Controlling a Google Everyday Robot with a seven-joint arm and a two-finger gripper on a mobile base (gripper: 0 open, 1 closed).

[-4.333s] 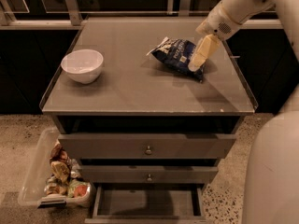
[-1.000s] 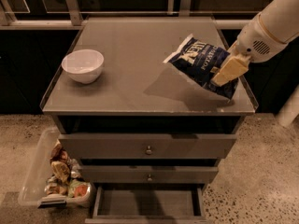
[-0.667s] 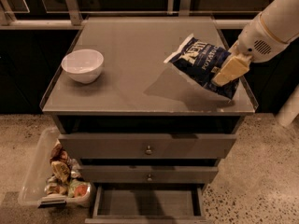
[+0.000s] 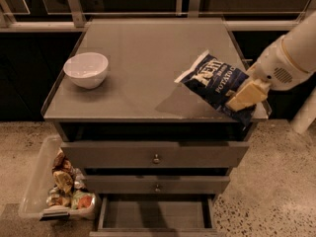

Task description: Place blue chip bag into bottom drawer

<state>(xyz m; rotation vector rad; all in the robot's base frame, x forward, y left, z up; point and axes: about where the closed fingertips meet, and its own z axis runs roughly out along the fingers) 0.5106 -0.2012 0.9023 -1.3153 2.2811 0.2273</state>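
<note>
My gripper (image 4: 243, 97) is shut on the blue chip bag (image 4: 213, 84), a dark navy bag with white lettering. It holds the bag tilted in the air above the front right part of the cabinet top (image 4: 143, 63). The bag's shadow lies on the top below it. The bottom drawer (image 4: 155, 215) is pulled open at the foot of the cabinet, its flat grey floor bare. It lies below and to the left of the bag.
A white bowl (image 4: 87, 69) stands on the left of the cabinet top. Two upper drawers with small knobs (image 4: 156, 158) are shut. A clear plastic bin (image 4: 55, 187) with snack wrappers stands on the floor at the left.
Since 4.3 s ago the bag was lifted off the cabinet top and carried right and toward the front edge. Over the last second it has moved further.
</note>
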